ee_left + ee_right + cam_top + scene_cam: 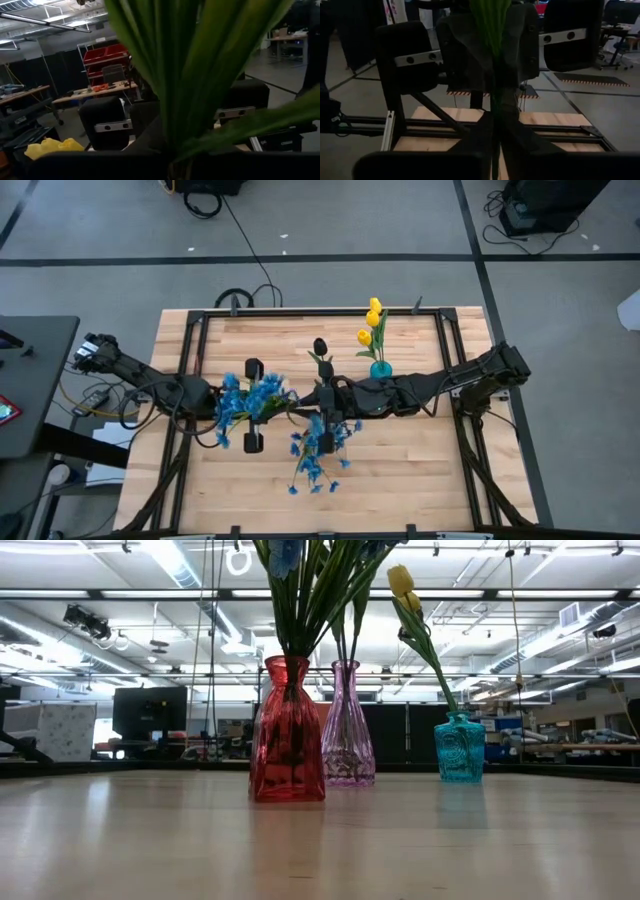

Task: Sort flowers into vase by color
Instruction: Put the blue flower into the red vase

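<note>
Wooden table point(150, 840), three glass vases point(287, 730)

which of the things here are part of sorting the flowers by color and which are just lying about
Part of the job:
- blue flowers
- yellow flowers
- dark flower
- red vase
- pink vase
- teal vase
- left gripper, shut on green stems
- right gripper, shut on a green stem

Lying about:
- black cables at the table's far edge
- monitor in the room behind
</note>
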`<state>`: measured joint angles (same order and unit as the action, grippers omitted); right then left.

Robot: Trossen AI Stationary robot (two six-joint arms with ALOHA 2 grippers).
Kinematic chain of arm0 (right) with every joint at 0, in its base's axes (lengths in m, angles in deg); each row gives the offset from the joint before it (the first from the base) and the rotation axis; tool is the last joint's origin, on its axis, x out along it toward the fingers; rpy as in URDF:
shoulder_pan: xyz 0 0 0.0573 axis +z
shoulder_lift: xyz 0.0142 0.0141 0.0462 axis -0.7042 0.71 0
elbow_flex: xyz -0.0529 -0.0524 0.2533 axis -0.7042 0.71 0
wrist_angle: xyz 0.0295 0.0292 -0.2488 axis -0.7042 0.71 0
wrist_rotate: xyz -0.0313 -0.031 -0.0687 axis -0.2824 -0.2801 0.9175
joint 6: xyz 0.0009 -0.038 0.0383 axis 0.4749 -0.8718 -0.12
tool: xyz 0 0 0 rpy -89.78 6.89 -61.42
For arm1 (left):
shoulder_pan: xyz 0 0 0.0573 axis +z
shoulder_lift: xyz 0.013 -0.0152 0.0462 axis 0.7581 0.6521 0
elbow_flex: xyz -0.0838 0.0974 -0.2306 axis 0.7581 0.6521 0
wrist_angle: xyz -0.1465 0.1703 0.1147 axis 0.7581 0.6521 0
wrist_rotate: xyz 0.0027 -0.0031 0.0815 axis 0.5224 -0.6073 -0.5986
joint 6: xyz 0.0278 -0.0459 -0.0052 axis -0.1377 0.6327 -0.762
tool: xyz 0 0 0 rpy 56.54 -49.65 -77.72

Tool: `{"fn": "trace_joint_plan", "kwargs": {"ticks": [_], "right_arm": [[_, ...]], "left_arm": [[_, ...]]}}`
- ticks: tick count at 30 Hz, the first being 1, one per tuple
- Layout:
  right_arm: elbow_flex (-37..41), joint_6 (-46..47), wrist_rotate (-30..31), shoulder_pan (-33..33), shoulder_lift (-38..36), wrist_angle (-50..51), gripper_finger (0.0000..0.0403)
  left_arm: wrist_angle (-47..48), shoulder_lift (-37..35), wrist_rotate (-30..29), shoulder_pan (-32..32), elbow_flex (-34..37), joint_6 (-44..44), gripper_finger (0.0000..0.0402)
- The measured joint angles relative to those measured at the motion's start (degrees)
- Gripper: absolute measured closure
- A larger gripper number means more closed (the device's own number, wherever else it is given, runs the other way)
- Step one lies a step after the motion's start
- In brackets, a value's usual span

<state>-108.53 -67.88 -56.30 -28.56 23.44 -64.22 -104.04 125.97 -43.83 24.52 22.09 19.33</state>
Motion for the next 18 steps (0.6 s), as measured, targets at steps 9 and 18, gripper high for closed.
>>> {"fn": "trace_joint_plan", "kwargs": {"ticks": [9,18], "right_arm": [[0.0,0.6,-1.0,0.9,-1.6,2.0,0.0224],[0.0,1.6,4.4,5.2,-8.2,9.0,0.015]], "left_arm": [[0.9,-0.8,1.3,-0.1,0.1,-0.1,0.038],[2.9,-2.9,2.4,-0.9,0.1,-0.2,0.0381]]}}
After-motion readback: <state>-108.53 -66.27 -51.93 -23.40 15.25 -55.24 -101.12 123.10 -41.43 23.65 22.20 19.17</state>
